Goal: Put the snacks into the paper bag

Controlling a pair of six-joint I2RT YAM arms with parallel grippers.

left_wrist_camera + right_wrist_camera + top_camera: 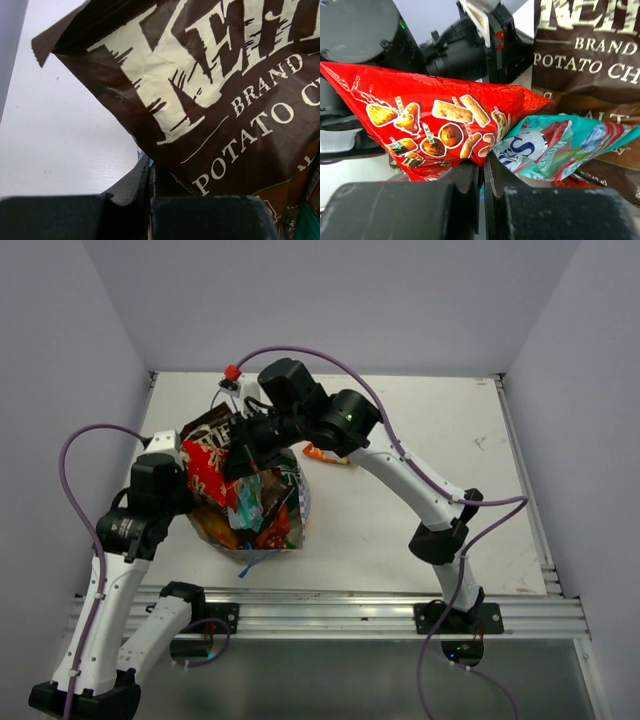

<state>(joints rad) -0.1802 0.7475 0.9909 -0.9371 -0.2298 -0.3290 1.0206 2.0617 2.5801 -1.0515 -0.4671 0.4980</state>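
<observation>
— Since the arms covered most of the paper bag (299,502), what could we see of it?
— One wall, at the left of the table (430,430), with packets heaped out of its mouth. The dark brown packet (210,100) read "BRAND POTATO", its big letters cut off.
— And the hands?
— Our left hand (151,172) was clenched below it, on what we couldn't tell. Our right hand (482,172) was clenched where the red packet (435,120) met the teal packet (555,145). An orange packet (325,454) lay outside, half hidden.

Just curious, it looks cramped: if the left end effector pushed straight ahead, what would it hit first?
The brown chip bag, seemingly just past the left end effector; depth is unclear.
</observation>
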